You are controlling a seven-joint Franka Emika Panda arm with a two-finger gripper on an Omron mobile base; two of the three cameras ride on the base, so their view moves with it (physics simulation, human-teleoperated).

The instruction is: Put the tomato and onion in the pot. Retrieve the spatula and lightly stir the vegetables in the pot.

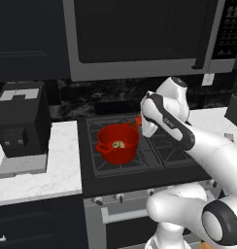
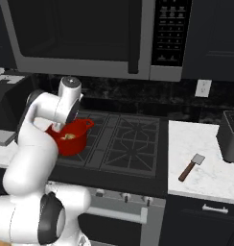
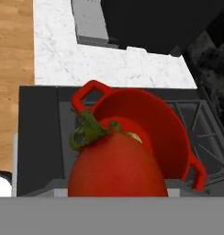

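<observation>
The tool [image 1: 138, 121] holds the tomato [image 3: 116, 163] above the pot [image 3: 146, 124], where the onion [image 1: 118, 144] already lies. The tomato looks smooth, soft and light, so a gentle grip across its middle seems best.

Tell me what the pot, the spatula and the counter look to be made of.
The pot: probably enamelled metal, judging by its uniform glossy red inside and out. The spatula: seemingly a wooden handle, dark brown and matte, with a flat light grey blade, likely metal. The counter: marble or a stone look-alike, white with faint grey veining.
</observation>
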